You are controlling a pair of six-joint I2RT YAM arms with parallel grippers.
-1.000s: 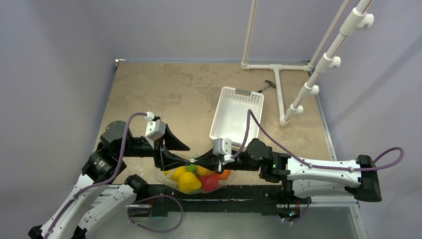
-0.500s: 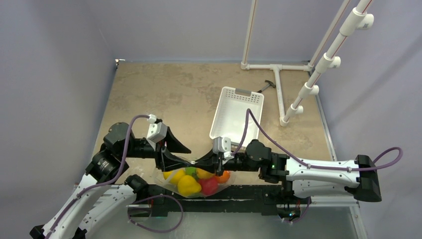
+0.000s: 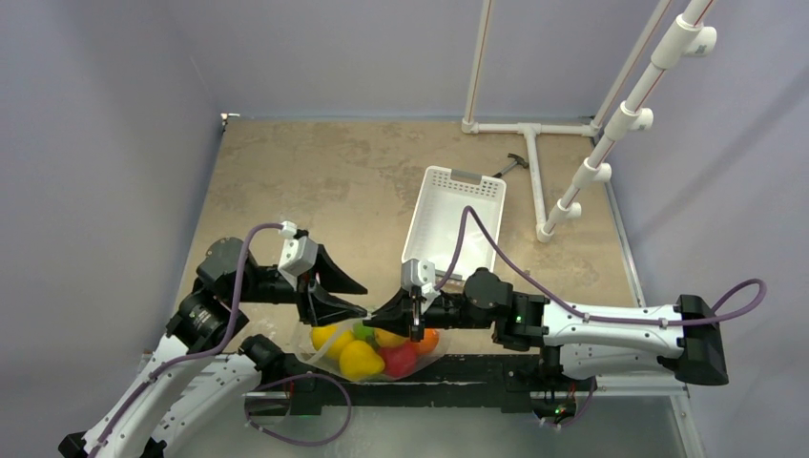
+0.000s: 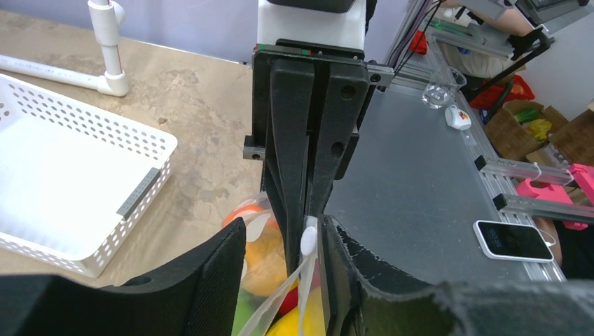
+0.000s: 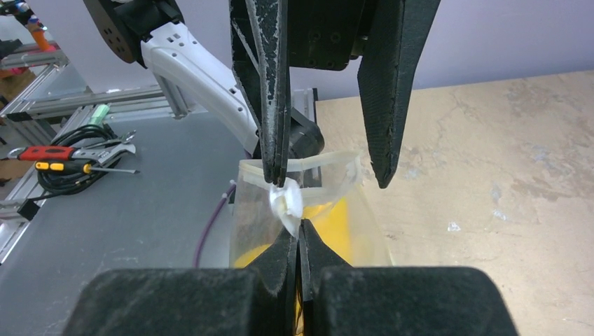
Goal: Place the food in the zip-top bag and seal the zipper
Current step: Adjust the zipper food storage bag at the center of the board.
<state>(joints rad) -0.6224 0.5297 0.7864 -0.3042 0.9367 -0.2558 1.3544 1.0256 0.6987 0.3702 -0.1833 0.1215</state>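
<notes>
Item: zip-top bag (image 5: 245, 210), crinkly clear film, between my hands at the near edge of the mottled tan bench (image 3: 315, 181).
Contents: food (image 3: 361, 356), rounded glossy plastic pieces in yellow, red, orange and green.
Zipper (image 5: 322, 162): thin pale strip.
My right hand (image 5: 298, 238): black fingers pressed together, pinching that strip.
My left hand (image 4: 284, 234): wedge fingers apart, strip between them.
White perforated basket (image 3: 439, 215): beyond the bag.

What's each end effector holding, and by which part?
The right end effector pinches the bag by its zipper, at the mouth's edge. The left end effector holds nothing: its jaws stand apart around that strip.
</notes>
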